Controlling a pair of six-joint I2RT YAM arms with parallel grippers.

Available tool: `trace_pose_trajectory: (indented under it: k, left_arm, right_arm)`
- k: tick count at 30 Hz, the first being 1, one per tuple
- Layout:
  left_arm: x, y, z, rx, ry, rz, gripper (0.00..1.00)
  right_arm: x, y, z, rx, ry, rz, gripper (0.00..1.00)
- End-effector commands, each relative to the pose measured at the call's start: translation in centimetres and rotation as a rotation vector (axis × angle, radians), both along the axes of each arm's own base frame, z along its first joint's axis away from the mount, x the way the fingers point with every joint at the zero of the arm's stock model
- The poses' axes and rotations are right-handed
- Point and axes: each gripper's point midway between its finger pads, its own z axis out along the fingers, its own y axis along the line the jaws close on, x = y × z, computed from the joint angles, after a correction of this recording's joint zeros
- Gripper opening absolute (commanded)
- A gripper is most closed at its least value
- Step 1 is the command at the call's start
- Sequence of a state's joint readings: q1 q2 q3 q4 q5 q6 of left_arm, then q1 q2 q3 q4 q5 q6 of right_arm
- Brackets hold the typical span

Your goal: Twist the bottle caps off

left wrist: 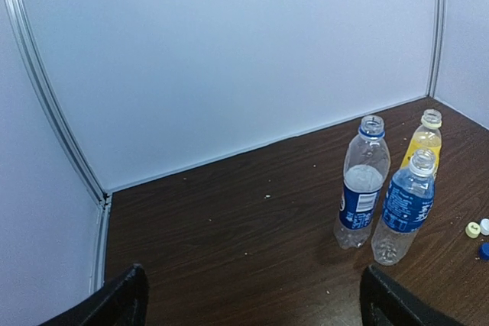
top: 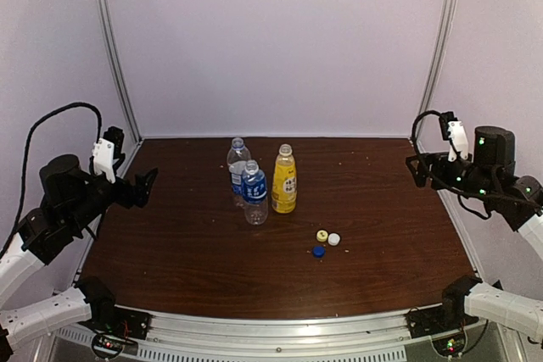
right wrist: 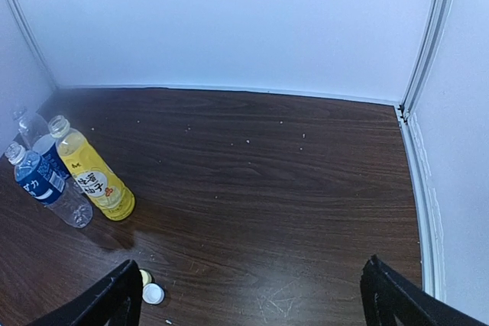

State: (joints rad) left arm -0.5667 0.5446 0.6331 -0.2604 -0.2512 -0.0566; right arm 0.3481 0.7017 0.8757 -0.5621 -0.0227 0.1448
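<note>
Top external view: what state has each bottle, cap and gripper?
Yellow-orange plastic bottle: upright, uncapped.
Short clear plastic bottle, blue label: upright, uncapped.
Taller clear plastic bottle, blue label: upright, uncapped.
Round yellow plastic cap: off, lying loose.
White cap: off, lying loose.
Blue cap: off, lying loose.
Left gripper: open, empty.
Right gripper: open, empty.

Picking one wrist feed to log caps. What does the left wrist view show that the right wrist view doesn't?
Only left wrist: the blue cap, recognisable at the frame edge. Both: yellow bottle, short bottle, taller bottle, all uncapped, plus yellow cap and white cap.
</note>
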Motion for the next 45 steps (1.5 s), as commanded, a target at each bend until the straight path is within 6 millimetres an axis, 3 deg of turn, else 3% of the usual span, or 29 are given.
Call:
trace_pose_trajectory:
  k: [1,19,45]
  left_arm:
    - [0.0,0.2,0.4,0.013,-0.027,0.01,0.98]
    - [0.2,0.0,0.0,0.025,-0.008,0.003,0.98]
    - [0.4,0.5,-0.3,0.035,0.005,0.033,0.98]
  right_arm:
    - [0.4,-0.3,0.3,-0.003,-0.018,-0.02,1.0]
    - [1.0,-0.5,-0.7,-0.03,0.0,-0.034,1.0]
    - [0.2,-0.6,-1.2,-0.009,-0.003,-0.031,1.0]
